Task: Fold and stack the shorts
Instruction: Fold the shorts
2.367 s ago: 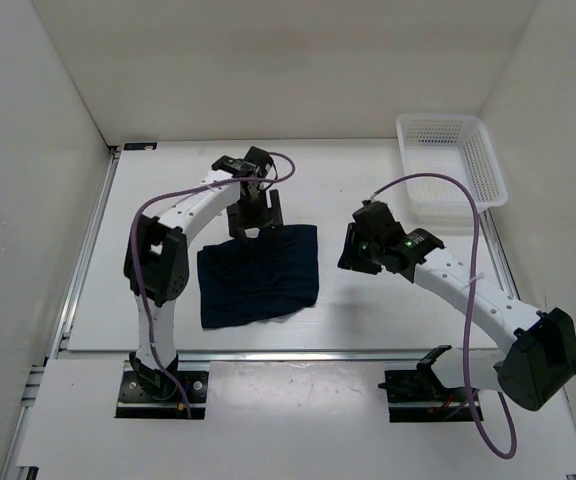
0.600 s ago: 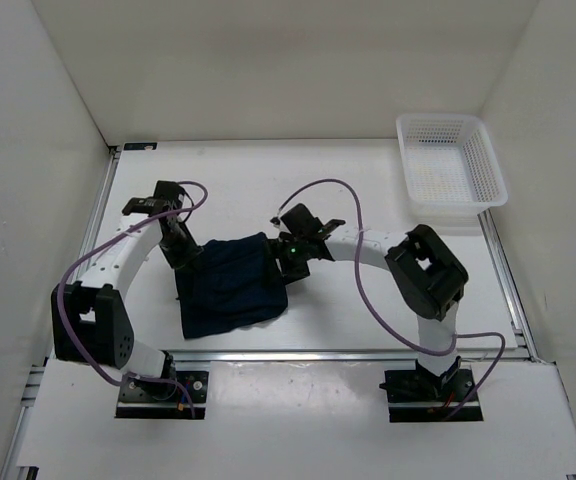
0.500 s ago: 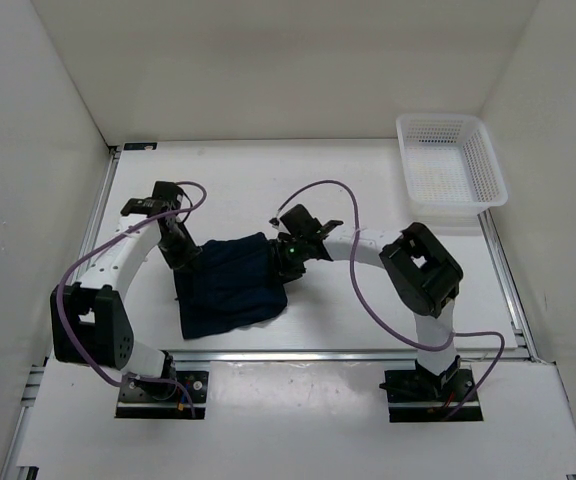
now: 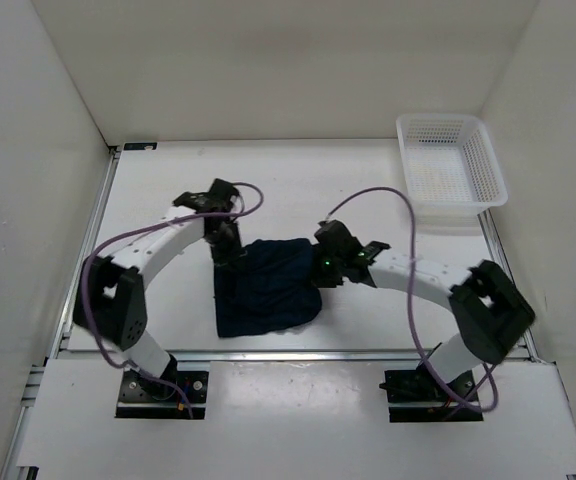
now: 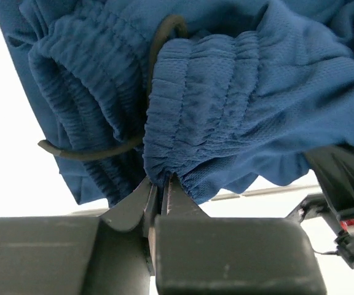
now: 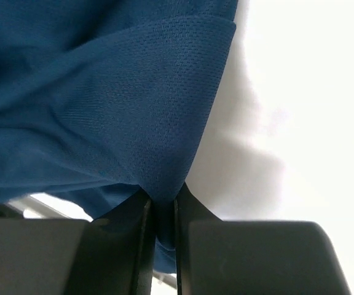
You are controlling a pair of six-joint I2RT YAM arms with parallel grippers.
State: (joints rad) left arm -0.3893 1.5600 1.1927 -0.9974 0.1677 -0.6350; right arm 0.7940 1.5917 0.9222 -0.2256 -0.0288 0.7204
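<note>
Left gripper (image 5: 163, 186) pinched tight on the gathered elastic waistband (image 5: 195, 92) of the shorts (image 4: 268, 285), at their far-left corner; cloth bunches right at the fingertips. Dark drawstring (image 5: 85, 153) loops out of the waistband folds. Right gripper (image 6: 163, 203) clamped on a thin fold at the shorts' right edge, fine mesh weave showing. Shorts sit as a rumpled, roughly square navy heap mid-table (image 4: 298, 180), between the two arms, nearer the front edge. White mesh basket (image 4: 490, 165) at far right corner, well apart.
</note>
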